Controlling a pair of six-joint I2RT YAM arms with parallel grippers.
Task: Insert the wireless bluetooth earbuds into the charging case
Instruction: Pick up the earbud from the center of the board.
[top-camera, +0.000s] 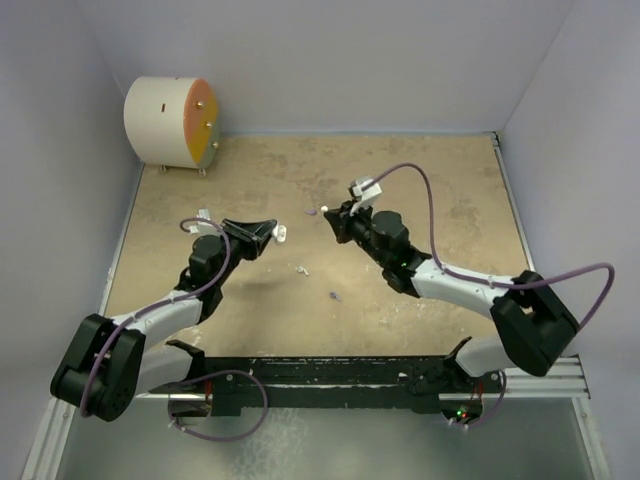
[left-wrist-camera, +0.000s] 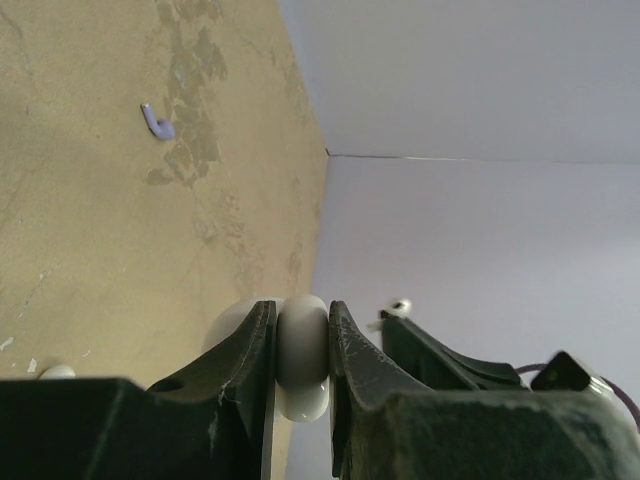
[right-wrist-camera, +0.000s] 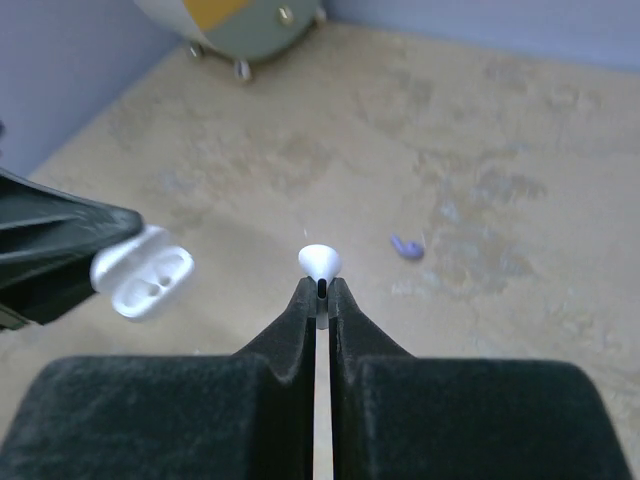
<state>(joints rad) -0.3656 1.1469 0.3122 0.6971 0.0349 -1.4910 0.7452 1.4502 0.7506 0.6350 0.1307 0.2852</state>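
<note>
My left gripper is shut on the white charging case, held off the table. The case is squeezed between both jaws, and the right wrist view shows it open, with two empty sockets. My right gripper is shut on the stem of a white earbud, a short way right of the case. That bud also shows in the left wrist view. On the table lie a lilac earbud, a second lilac earbud and a white earbud.
A cream drum with an orange face stands at the back left corner. Pale walls close in the tan table on three sides. A black rail runs along the near edge between the arm bases.
</note>
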